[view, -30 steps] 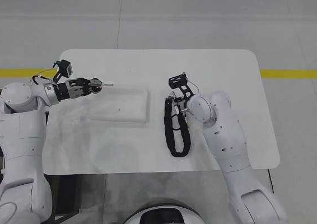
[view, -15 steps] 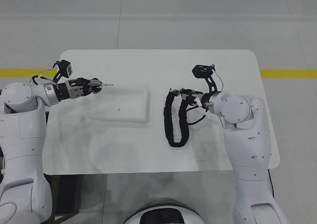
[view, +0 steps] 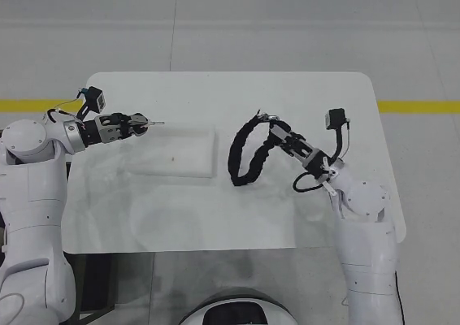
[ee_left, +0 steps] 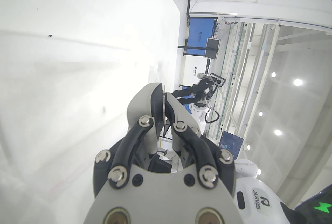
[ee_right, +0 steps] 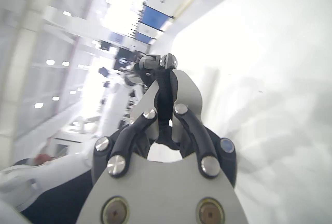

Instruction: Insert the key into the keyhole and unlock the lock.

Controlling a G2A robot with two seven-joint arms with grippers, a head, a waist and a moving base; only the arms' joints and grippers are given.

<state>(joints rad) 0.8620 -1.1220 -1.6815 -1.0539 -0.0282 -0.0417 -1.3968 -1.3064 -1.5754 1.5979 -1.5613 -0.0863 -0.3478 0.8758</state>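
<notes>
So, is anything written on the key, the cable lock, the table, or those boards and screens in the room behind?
On the key: none.
On the cable lock: none visible.
On the table: none.
On the blue board: a small dark mark, too small to read.
On the screen: too small to read.

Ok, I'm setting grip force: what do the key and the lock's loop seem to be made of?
Key: thin and silvery with a glint, probably bare metal. Lock loop: matte black, soft-looking and curved, likely a fabric-sleeved cable; its head looks like dark plastic or metal with a shiny silver end.
</notes>
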